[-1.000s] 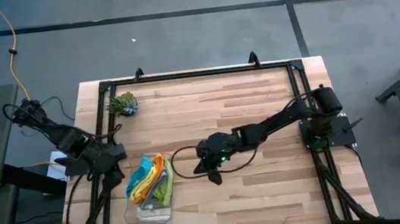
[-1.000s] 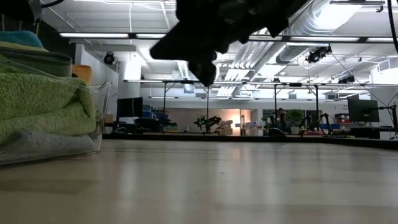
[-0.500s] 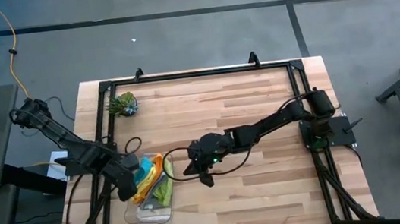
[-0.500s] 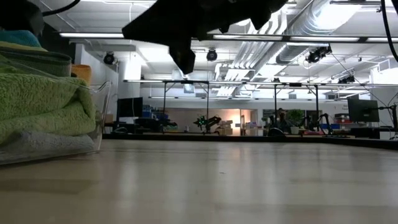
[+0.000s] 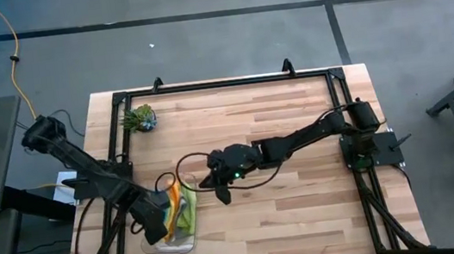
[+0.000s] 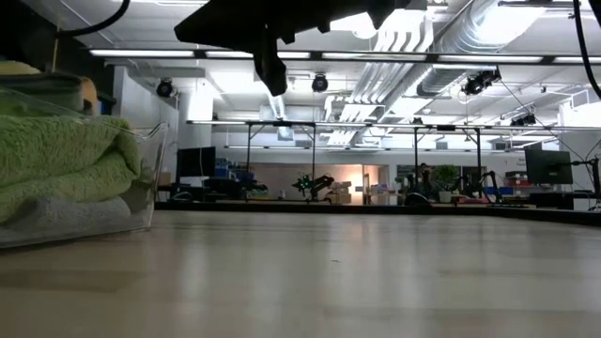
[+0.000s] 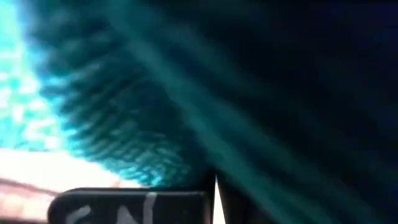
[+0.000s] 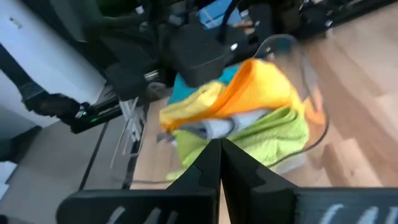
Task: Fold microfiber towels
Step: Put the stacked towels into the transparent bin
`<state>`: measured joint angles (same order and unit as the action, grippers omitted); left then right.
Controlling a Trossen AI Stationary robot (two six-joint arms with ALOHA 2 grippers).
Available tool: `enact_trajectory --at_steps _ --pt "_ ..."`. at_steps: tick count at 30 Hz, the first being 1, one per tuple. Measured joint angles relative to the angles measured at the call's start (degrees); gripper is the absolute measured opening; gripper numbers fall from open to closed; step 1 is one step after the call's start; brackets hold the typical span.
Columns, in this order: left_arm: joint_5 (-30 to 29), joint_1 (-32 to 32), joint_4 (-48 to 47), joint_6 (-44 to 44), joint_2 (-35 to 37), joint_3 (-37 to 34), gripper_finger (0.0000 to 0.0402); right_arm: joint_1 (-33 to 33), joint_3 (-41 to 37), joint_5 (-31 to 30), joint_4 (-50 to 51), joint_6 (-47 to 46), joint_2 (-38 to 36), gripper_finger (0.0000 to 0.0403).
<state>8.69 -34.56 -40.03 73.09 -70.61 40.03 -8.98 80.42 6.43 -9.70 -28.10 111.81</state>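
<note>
The left gripper, jaws together, is pressing into the teal towel; it needs opening before pinching one layer.

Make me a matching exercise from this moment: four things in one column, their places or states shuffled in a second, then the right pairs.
1. left gripper
2. right gripper
3. spiky green plant
4. lime green towel

A. far left corner of the table
B. low in the clear bin, under the other towels
C. shut, over bare wood beside the bin
D. down on the towel pile, shut

Pairs: 1-D, 2-C, 3-A, 4-B
</note>
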Motion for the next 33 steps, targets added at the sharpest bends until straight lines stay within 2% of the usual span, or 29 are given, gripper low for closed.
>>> enact_trajectory --at_steps 5,7,15,24,28,31,33 --pt "-0.61 -0.71 -7.40 4.72 -1.84 -0.01 0.0000 -0.10 -0.02 0.71 0.95 -0.14 0.00 0.0000" --pt "-0.60 -0.60 -7.33 5.87 -1.19 -0.03 0.0000 -0.06 -0.02 0.24 0.55 -0.04 0.00 0.0000" --pt "-3.86 -0.58 -7.85 8.89 6.37 0.81 0.0000 -0.01 -0.04 -0.10 -0.11 0.22 0.00 0.0000" --pt "-5.71 -0.58 -18.64 11.45 16.28 1.39 0.0000 0.07 -0.09 1.10 -3.02 1.17 0.00 0.0000" --pt "-10.79 -0.58 -28.20 11.84 20.26 6.34 0.0000 0.18 -0.09 1.09 -3.23 1.35 0.00 0.0000" --pt "-17.47 -0.58 -36.35 12.16 22.20 12.39 0.0000 0.75 2.06 1.21 -1.50 2.87 0.82 0.0000" --pt "-22.93 -0.58 -38.33 10.33 22.95 15.87 0.0000 1.19 4.88 1.47 1.74 4.55 1.99 0.0000"
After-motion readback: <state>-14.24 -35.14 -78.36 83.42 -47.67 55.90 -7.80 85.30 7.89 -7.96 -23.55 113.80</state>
